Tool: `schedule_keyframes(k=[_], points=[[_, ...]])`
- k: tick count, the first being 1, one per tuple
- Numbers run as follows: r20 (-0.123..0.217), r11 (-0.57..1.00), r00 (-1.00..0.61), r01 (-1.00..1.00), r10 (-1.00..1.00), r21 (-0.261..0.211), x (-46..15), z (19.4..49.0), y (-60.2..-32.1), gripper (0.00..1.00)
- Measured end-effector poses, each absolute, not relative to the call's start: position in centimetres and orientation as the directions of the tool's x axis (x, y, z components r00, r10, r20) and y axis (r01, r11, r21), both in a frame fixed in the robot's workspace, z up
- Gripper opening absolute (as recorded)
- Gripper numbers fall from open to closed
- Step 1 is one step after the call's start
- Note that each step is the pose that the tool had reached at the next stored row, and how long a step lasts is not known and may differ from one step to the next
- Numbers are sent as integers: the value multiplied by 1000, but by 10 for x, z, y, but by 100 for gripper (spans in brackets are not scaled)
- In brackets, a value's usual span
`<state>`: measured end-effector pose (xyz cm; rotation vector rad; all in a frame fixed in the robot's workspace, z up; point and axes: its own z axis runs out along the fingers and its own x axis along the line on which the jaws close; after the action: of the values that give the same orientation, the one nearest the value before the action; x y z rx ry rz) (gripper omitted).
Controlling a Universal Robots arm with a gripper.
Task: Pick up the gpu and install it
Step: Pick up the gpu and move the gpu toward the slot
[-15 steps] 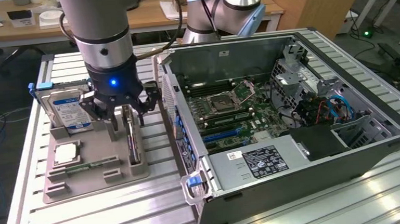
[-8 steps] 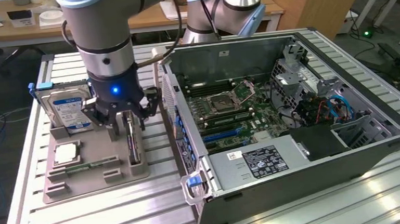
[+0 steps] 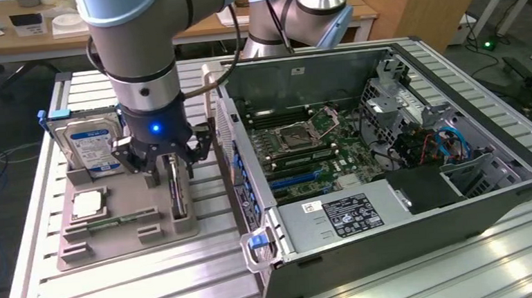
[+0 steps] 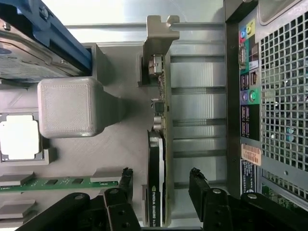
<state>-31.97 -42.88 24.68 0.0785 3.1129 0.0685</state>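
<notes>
The gpu (image 3: 177,197) stands on its edge in a slot of the grey holder (image 3: 123,234) at the exterior view's left. In the wrist view the gpu (image 4: 155,192) shows its black shroud, circuit board edge and silver end bracket (image 4: 159,36). My gripper (image 3: 170,170) hangs directly over it. The gripper (image 4: 161,177) is open, one black finger on each side of the card, and neither fingertip (image 4: 126,179) touches it.
The holder also carries a hard drive (image 3: 90,142) with a blue-white label, a square processor (image 3: 86,203) and a green memory stick (image 3: 113,219). The open computer case (image 3: 491,197) lies at the exterior view's right with its motherboard (image 3: 303,143) exposed, close beside the holder.
</notes>
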Motion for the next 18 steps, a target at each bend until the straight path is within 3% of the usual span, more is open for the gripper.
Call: schedule_keyframes(k=[18], points=[[-26,998,-998,51,52,44,-320,215,-424,59]])
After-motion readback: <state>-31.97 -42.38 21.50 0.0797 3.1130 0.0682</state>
